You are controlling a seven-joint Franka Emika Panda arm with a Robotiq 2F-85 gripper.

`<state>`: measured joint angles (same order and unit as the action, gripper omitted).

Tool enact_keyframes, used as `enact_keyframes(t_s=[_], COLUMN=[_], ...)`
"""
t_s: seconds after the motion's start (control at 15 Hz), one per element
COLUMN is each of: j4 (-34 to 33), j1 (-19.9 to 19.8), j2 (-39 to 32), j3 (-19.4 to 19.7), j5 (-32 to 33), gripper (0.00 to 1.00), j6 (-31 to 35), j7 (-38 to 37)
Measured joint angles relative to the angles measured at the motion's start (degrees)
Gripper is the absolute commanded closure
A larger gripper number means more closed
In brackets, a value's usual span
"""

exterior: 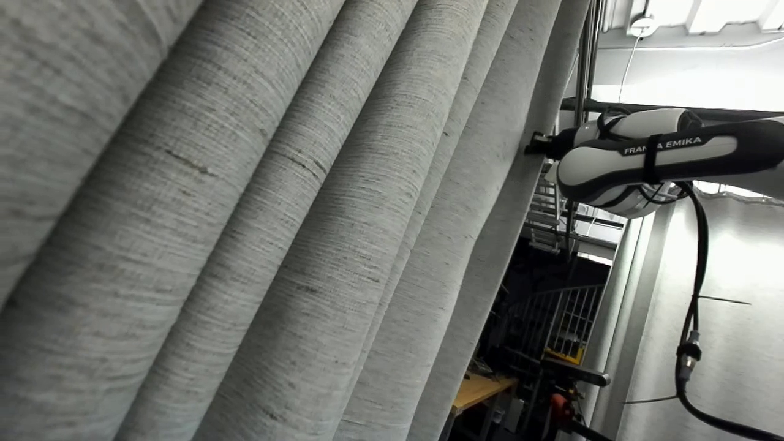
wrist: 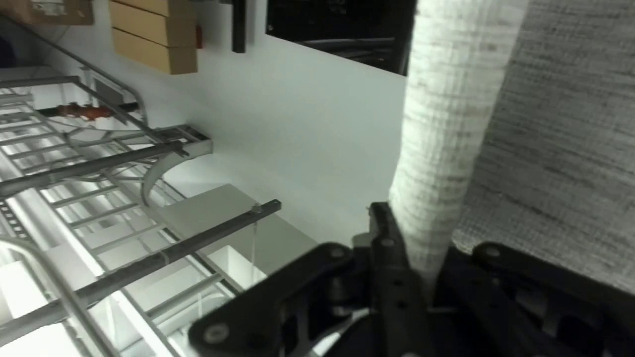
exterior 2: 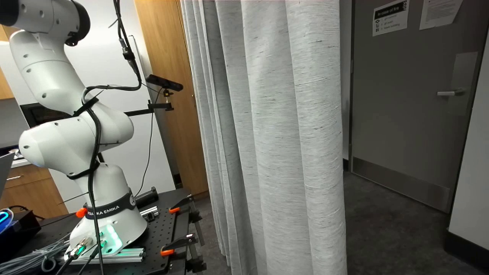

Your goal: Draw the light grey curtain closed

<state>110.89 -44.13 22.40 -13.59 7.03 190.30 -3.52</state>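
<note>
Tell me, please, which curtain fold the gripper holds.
The outermost fold, at the free edge, pinched in the gripper; other folds hang outside its grasp.

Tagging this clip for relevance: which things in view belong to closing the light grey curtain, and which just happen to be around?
Part of the job:
light grey curtain
Robotiq gripper, pinching the curtain's edge
Franka arm

Just around:
grey door
fire notice
wooden tabletop

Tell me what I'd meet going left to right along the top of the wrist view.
Brown box, tan boxy stack, dark bar, black panel, then the light grey curtain out to the right edge.
</note>
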Motion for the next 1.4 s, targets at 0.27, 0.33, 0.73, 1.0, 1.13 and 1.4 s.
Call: enact_keyframes(t_s=[0.27,0.33,0.73,1.0,1.13,1.4], j4=[-3.9,-5.36,-13.99,-18.53,-20.2,-22.99], j1=[-15.48,-18.94,-36.26,-43.42,-45.08,-45.31], j2=[-0.08,-0.08,-0.13,-0.56,-1.09,-2.9], j3=[-3.89,-4.59,-9.62,-15.68,-18.83,-24.94], j5=[-2.73,-3.05,-3.12,-1.9,-1.24,3.07], gripper=[1.0,1.0,1.0,1.0,1.0,1.0], j6=[-3.41,-4.94,-15.52,-22.5,-25.13,-28.56], j7=[-4.05,-5.51,-17.38,-24.84,-26.67,-26.55])
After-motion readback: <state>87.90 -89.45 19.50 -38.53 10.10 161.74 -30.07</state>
